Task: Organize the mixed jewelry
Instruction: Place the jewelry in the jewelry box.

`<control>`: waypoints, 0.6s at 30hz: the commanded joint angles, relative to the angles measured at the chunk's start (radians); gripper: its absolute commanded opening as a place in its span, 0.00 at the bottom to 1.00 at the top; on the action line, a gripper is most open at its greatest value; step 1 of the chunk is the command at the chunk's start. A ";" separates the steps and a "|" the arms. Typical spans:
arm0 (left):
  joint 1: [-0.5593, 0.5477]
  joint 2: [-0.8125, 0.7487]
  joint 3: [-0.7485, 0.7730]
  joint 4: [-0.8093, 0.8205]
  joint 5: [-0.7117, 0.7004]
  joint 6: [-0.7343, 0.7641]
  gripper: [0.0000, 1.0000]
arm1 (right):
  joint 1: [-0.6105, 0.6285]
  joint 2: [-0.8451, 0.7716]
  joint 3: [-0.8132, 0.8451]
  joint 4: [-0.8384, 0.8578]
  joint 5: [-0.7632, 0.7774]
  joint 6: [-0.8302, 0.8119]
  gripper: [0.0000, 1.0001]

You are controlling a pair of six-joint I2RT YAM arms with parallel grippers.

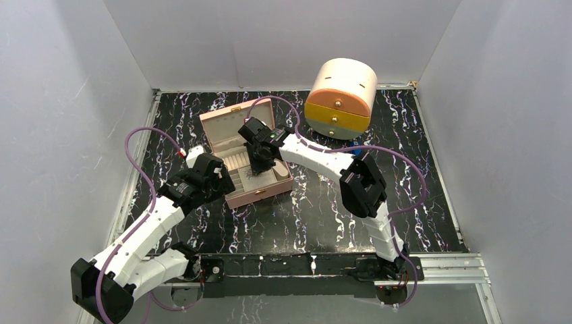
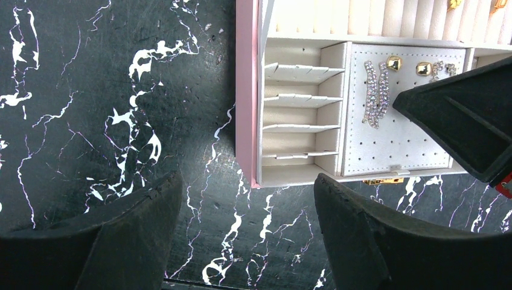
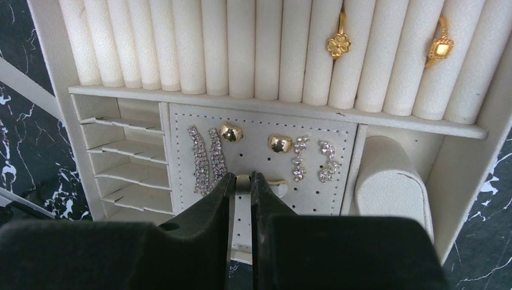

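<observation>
Enclosed cell: plain white walls (image 1: 270,40) on three sides, even light.
Bench (image 1: 459,202) is black with white marble veining; metal rail (image 1: 445,266) along near edge.

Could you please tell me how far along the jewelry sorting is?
Done: two gold rings sit in the rolls, six earrings on the panel. In hand: right gripper nearly shut at a gold piece there; left gripper open beside the box. Left: no loose pieces visible.

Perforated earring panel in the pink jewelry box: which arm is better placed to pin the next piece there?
Right. The right gripper is over the white perforated panel, pinching a small gold earring; the left gripper hangs open over the black marble table.
</observation>
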 commanded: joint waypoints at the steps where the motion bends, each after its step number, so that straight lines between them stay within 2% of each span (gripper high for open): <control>1: 0.004 -0.003 0.007 -0.011 -0.035 0.006 0.78 | -0.001 -0.022 -0.012 0.045 0.004 0.009 0.09; 10: 0.004 -0.001 0.007 -0.009 -0.034 0.006 0.78 | 0.000 0.000 0.001 0.016 -0.005 0.002 0.12; 12: 0.003 -0.001 0.007 -0.008 -0.032 0.006 0.77 | 0.000 0.011 0.019 -0.003 -0.006 0.000 0.16; 16: 0.004 0.002 0.012 -0.008 -0.032 0.007 0.78 | -0.001 0.008 0.036 -0.016 -0.006 -0.004 0.31; 18: 0.005 0.004 0.016 -0.008 -0.034 0.006 0.78 | 0.000 -0.003 0.034 -0.006 -0.008 -0.001 0.35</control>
